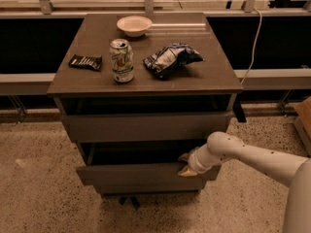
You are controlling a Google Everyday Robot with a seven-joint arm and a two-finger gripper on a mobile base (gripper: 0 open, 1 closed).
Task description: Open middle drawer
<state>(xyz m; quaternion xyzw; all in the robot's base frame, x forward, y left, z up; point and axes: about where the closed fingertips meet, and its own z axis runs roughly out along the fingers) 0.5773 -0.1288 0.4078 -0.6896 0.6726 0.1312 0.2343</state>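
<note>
Low down on the right side of the cabinet [146, 84], the gripper [185, 164] sits at the top edge of the middle drawer [131, 174]. Its 2 tan fingers [187, 172] are closed on that edge, 1 above the lip over the dark opening and 1 against the outer face of the front. The white arm [252, 157] enters from the lower right corner and reaches leftward, sloping up to its rounded joint, then down to the gripper. Its rounded joint [219, 147] is just beside the drawer's right end.

The middle drawer is the 2nd of 3 grey-brown fronts. It stands forward of the top drawer [146, 126] above it, with a dark gap showing behind its front. The bottom drawer [146, 188] shows only as a thin strip beneath.

On the cabinet top a green and white can [121, 60] stands upright near the front. A dark snack bar [85, 61] lies to its left, a crumpled blue chip bag [171, 59] to its right, and a pale bowl [134, 24] sits at the back edge.
</note>
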